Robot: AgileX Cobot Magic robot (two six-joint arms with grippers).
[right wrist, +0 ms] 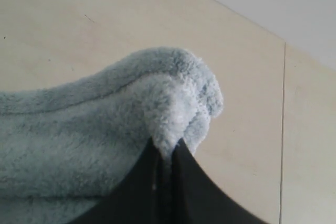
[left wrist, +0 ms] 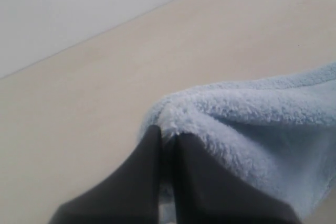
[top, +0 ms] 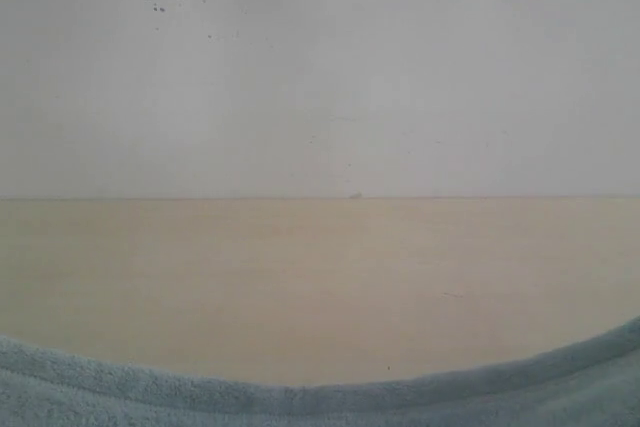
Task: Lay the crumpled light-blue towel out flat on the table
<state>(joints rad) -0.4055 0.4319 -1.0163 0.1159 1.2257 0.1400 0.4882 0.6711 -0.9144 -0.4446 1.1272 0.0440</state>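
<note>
The light-blue towel (top: 300, 402) fills the bottom strip of the exterior view, its hemmed edge sagging in a curve in front of the beige table (top: 320, 277). In the left wrist view my left gripper (left wrist: 167, 136) is shut on a corner of the towel (left wrist: 252, 124), with fluffy cloth pinched between the dark fingers (left wrist: 144, 166). In the right wrist view my right gripper (right wrist: 167, 148) is likewise shut on the opposite corner of the towel (right wrist: 94, 124). The towel hangs stretched between the two grippers. Neither gripper shows in the exterior view. The white tag is out of view.
A white speckled wall (top: 320, 67) rises behind the table's far edge. A thin seam (right wrist: 283, 129) runs across the table surface near the right gripper. Bare table (left wrist: 79, 108) lies beyond the left gripper.
</note>
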